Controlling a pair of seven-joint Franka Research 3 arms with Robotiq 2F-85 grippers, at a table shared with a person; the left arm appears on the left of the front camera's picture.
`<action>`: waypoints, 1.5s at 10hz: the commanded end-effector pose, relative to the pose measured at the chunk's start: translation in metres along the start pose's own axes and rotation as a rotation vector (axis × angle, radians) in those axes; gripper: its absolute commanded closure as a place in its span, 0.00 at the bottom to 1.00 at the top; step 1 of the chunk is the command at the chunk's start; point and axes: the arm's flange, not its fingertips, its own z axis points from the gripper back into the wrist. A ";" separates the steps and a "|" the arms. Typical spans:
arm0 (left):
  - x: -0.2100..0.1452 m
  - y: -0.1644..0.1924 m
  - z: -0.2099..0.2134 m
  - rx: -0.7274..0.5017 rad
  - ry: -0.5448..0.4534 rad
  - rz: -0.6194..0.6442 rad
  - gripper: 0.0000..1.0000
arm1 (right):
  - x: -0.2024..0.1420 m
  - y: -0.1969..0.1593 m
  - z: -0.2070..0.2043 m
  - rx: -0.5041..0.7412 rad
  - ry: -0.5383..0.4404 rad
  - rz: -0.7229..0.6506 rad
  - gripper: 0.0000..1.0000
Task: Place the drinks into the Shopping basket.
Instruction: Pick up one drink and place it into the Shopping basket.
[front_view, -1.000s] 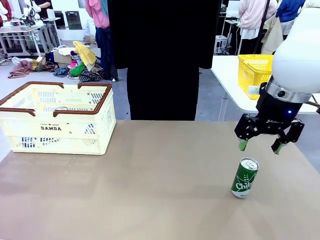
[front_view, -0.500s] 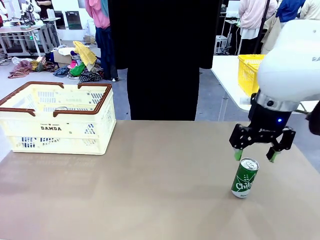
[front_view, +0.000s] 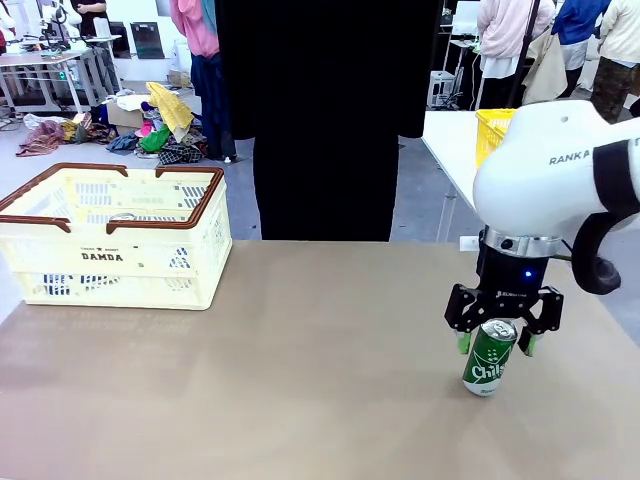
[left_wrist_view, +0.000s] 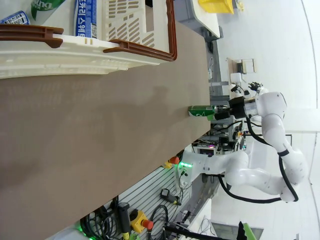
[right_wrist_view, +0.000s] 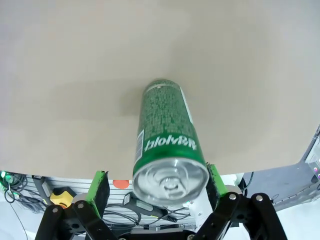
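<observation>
Your right gripper (front_view: 495, 343) sits low over the table (front_view: 300, 380) at about 4 o'clock from centre in the front view, straddling the top of the green can (front_view: 489, 357). Jaws are spread wide, one green pad on each side of the silver lid; not clenched on it. From the right wrist camera the green can (right_wrist_view: 167, 145) stands upright between the two fingers (right_wrist_view: 98, 186), with a gap visible on the left side; on the right the pad sits very close to the rim, and you can't tell if it touches.

The can stands on the tabletop, white lettering facing the robot, well apart from the Shopping basket (front_view: 110, 236).

The basket sits at 10 o'clock on the table, cream sides, brown rim, "DAMDA" print facing you. Over its near rim in the front view you can make out a silver can top inside. The left wrist camera looks over the basket rim (left_wrist_view: 150, 47) and shows drinks already lying in it: a blue can (left_wrist_view: 86, 17) and part of a green one (left_wrist_view: 45, 6).

A fingertip of your left gripper is visible at the bottom edge of its own camera view; jaws are released, holding nothing.

A person in dark clothing (front_view: 325, 110) stands at 12 o'clock behind the table.
</observation>
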 end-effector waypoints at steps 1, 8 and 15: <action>-0.004 0.000 0.000 0.003 0.013 -0.011 0.00 | 0.007 -0.004 -0.011 -0.008 -0.021 -0.040 0.00; -0.004 0.000 0.000 0.003 0.013 -0.011 0.00 | 0.010 -0.005 -0.014 -0.021 -0.069 -0.048 0.00; -0.004 0.000 0.000 0.003 0.013 -0.011 0.00 | 0.013 -0.004 -0.015 -0.067 -0.026 -0.039 1.00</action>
